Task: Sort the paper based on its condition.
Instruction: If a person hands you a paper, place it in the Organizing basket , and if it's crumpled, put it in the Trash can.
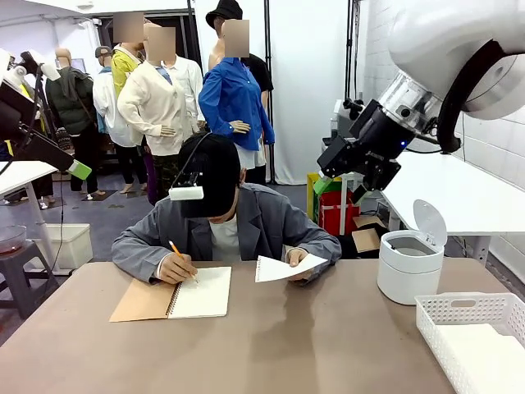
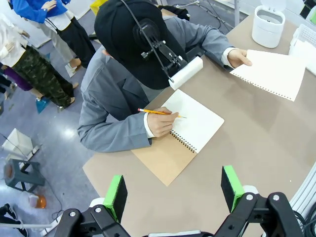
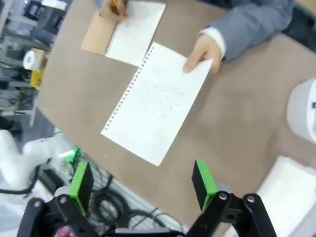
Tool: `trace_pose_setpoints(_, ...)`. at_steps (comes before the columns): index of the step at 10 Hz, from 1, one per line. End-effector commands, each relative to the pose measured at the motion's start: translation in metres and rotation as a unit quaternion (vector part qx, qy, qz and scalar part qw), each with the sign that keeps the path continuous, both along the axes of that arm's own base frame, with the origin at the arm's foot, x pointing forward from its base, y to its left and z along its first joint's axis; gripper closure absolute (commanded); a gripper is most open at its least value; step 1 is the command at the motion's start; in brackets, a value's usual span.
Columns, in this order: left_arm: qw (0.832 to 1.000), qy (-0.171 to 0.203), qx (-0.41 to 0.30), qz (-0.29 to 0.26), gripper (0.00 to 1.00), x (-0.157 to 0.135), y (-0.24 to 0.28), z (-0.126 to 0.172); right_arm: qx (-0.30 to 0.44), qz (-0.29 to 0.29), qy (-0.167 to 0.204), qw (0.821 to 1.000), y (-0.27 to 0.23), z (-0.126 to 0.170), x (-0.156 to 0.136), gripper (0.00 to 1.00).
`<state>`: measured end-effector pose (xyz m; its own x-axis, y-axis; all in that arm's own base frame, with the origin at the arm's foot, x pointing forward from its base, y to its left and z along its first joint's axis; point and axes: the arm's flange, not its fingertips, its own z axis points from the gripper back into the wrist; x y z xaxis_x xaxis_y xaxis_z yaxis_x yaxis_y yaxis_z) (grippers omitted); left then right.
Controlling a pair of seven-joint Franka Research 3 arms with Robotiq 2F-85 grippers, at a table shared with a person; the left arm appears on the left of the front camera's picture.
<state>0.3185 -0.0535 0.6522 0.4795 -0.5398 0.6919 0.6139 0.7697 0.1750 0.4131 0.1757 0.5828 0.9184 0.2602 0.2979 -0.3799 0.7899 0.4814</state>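
One wide brown table (image 1: 312,345) carrying white slotted plastic basket (image 1: 433,332), round white flip-lid bin (image 1: 408,271) and open brown-covered spiral notebook (image 1: 201,293). Loose white hole-edged paper sheet (image 3: 155,101) pinched in person's hand (image 3: 202,52), between notebook and bin. Left gripper (image 2: 173,187) and right gripper (image 3: 140,173) both gaping wide, empty.

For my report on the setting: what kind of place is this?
Probably a robotics lab or test workspace: a white robot arm hangs above a brown table, where a person writes in a notebook.
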Motion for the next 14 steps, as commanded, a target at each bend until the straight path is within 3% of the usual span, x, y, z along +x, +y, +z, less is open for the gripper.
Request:
trace_pose_setpoints(1,1.000,-0.001,0.000,0.001,0.00,0.000,0.000,0.000,0.029,-0.050,0.073,0.996,-0.004,-0.015,0.015,0.00)
trace_pose_setpoints(2,1.000,-0.001,0.000,0.001,0.00,0.000,0.000,0.000,0.035,-0.060,0.093,0.993,-0.008,-0.026,0.017,0.00)
trace_pose_setpoints(4,1.000,-0.001,0.000,0.001,0.00,0.000,0.000,0.000,0.020,-0.039,0.067,0.997,-0.009,-0.026,0.015,0.00)
trace_pose_setpoints(8,1.000,-0.001,0.000,0.001,0.00,0.000,0.000,0.000,0.020,-0.046,0.072,0.996,-0.009,-0.027,0.016,0.00)
trace_pose_setpoints(10,1.000,-0.001,0.000,0.001,0.00,0.000,0.000,0.000,0.062,-0.064,0.180,0.980,-0.017,-0.043,0.051,0.00)
trace_pose_setpoints(12,1.000,-0.001,0.000,0.001,0.00,0.000,0.000,0.000,0.087,-0.087,0.274,0.954,-0.019,-0.074,0.067,0.00)
trace_pose_setpoints(14,1.000,-0.001,0.000,0.001,0.00,0.000,0.000,0.000,0.103,-0.100,0.329,0.933,-0.017,-0.109,0.079,0.00)
